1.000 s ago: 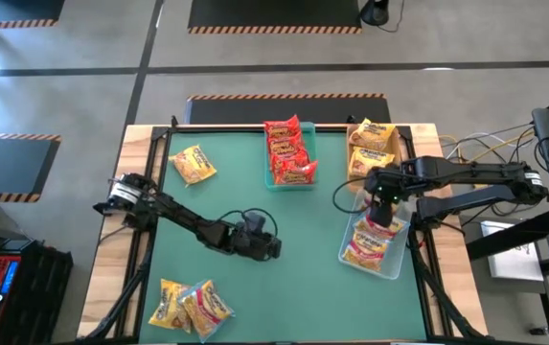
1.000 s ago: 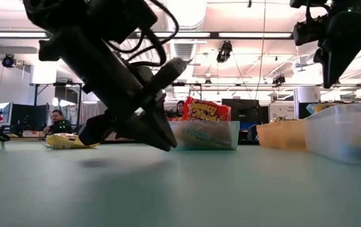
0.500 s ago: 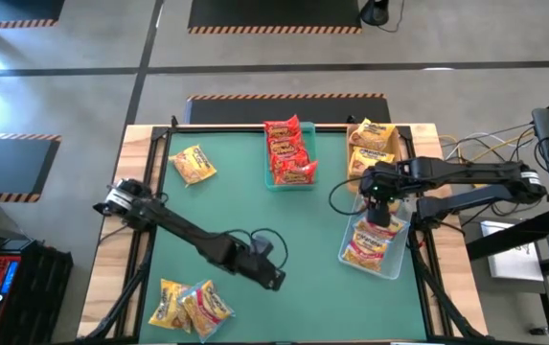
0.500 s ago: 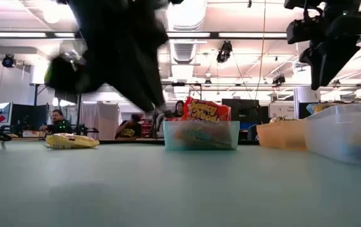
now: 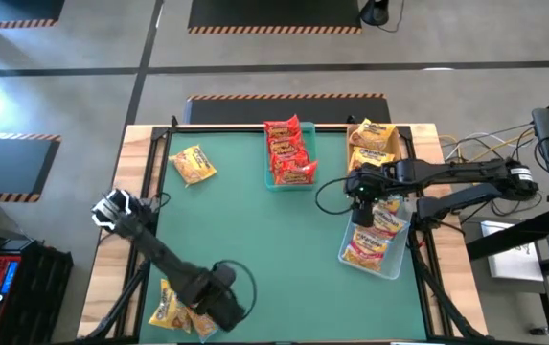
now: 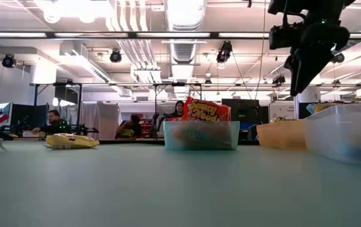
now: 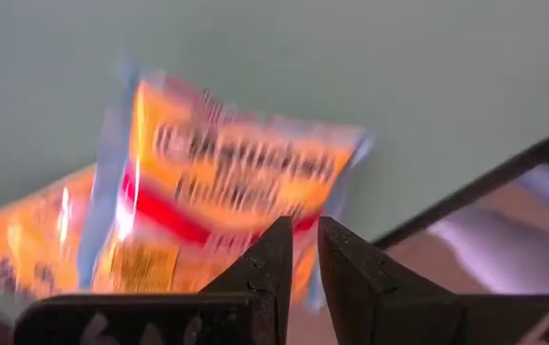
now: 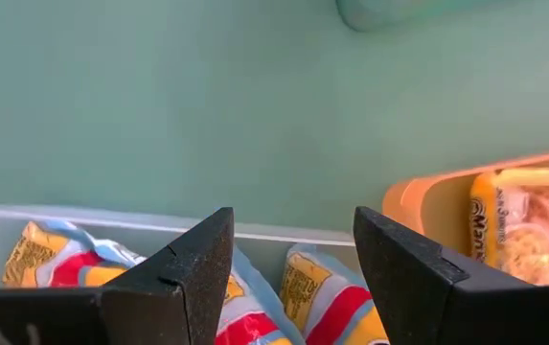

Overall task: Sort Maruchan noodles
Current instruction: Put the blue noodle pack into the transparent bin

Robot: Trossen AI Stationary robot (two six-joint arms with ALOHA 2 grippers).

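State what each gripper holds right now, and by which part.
Nothing is held. The left gripper is shut and empty above a crinkly yellow-white ramen packet. The right gripper is open over the clear plastic tray.

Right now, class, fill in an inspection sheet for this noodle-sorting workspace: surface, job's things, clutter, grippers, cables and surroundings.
Surface: green table top in a wooden frame.
Job's things: red packets in the teal tray; yellow-orange packets in the tan tray; yellow-white packets in the clear tray; one loose packet far left; a loose pile near left.
Clutter: nothing seen.
Grippers: left gripper over the pile, fingers shut, empty; right gripper above the clear tray, fingers open, empty.
Cables: loops at both wrists; bundle off the right edge.
Surroundings: seated people beyond the table.
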